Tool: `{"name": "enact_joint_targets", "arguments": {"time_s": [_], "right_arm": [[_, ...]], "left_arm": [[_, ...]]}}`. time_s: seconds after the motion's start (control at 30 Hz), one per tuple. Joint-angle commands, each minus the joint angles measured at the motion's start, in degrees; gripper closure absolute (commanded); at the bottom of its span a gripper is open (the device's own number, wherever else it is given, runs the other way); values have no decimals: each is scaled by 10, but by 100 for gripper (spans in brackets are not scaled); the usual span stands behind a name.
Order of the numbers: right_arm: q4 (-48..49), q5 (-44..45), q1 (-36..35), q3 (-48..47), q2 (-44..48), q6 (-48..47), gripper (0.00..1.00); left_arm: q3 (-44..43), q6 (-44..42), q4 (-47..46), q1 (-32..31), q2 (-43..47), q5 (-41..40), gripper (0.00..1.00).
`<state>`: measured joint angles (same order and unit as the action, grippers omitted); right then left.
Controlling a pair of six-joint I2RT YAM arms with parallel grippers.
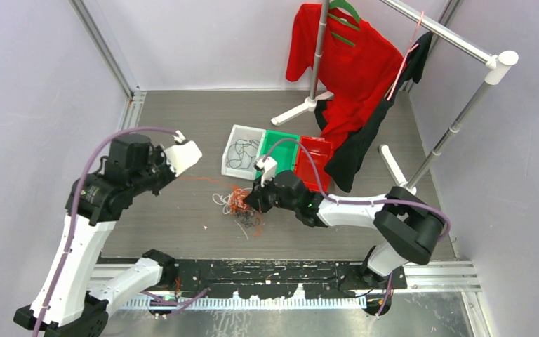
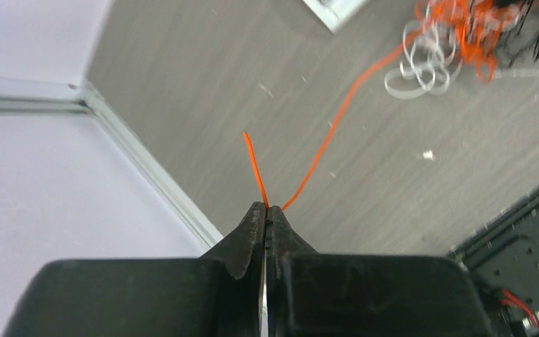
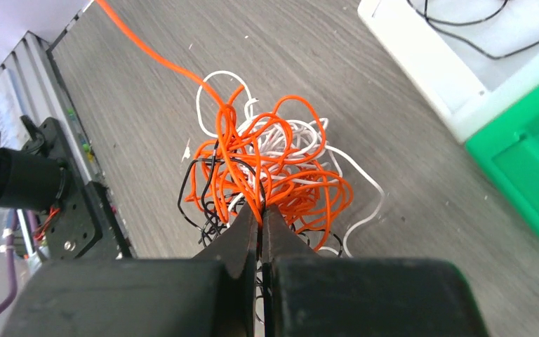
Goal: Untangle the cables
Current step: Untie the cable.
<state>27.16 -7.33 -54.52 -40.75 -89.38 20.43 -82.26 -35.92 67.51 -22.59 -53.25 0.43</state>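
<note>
The right hand (image 3: 261, 210) is pinched fully closed on orange loops of the knot of cables (image 3: 281, 165), a mix of orange, white and black near the middle of the bench (image 1: 175, 225). The left hand (image 2: 266, 209), at nine o'clock from the knot, is clamped tight on one orange strand (image 2: 337, 123) leading to it. A white bin (image 1: 229, 158), a green bin (image 1: 281, 144) and a red bin (image 1: 316, 151) sit at one o'clock.

The cables (image 3: 274, 168) are orange, white and black; one orange strand (image 2: 331, 128) leaves them toward nine o'clock; toward one o'clock sit a white bin (image 1: 227, 160), green bin (image 1: 281, 139) and red bin (image 1: 319, 151); shirt (image 1: 351, 70) red; hanger (image 1: 345, 10) green; floor (image 1: 175, 119) grey wood-grain; hoses (image 1: 140, 129) purple.
</note>
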Motion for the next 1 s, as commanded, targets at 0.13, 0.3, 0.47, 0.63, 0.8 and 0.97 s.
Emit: {"name": "enact_joint_targets", "arguments": {"time_s": [0.13,0.3,0.47,0.63,0.8,0.97], "right_arm": [[55,-75,1,-5,47,35,99],[53,-131,0,-58,36,33,99],[24,-170,-6,-96,33,13,99],[3,-188,-8,-119,34,14,99],[17,-200,-8,-126,33,39,99],[36,-197,-9,-128,28,61,99]], "left_arm": [[135,46,-10,2,12,91,47],[116,116,2,2,-21,255,35],[106,109,6,2,-39,323,39],[126,91,8,2,-51,334,53],[156,97,-4,2,-54,324,62],[171,125,-35,2,-48,339,71]]}}
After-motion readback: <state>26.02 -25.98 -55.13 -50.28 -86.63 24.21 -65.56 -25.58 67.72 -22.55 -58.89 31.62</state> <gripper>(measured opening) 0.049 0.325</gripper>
